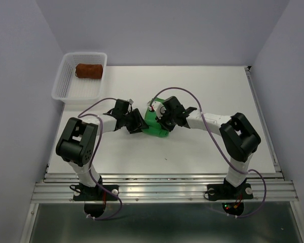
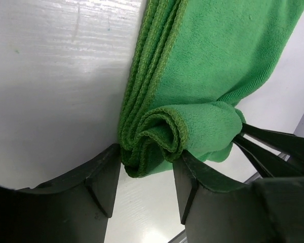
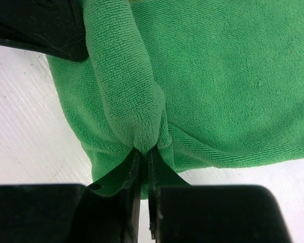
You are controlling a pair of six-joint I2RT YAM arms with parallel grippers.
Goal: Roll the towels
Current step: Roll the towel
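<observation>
My left jaws straddle the rolled end of the green towel [image 2: 207, 66]. One finger [image 2: 104, 177] touches the outer edge of the coil and the other lies against its opposite outer side, and they are closing on the roll between them. The layers curl into a loose spiral right at my fingertips, and the unrolled part lies flat on the white bench [image 1: 218, 91] beyond.

My right jaws are nearly closed, and their fingertips [image 3: 116, 182] nip a small fold of cloth at the opposite end of the same roll. The roll runs away from them as a thick ridge, toward the dark finger of my left arm at the far end.

From above, both wrists meet at this towel in the middle of the bench, left arm from the left, right arm from the right.

Further back, at the far left corner, the white mesh basket [image 1: 61, 86] sits on the bench edge. The rust-brown towel [image 1: 88, 71] lies inside it as a tight roll against the far wall.
</observation>
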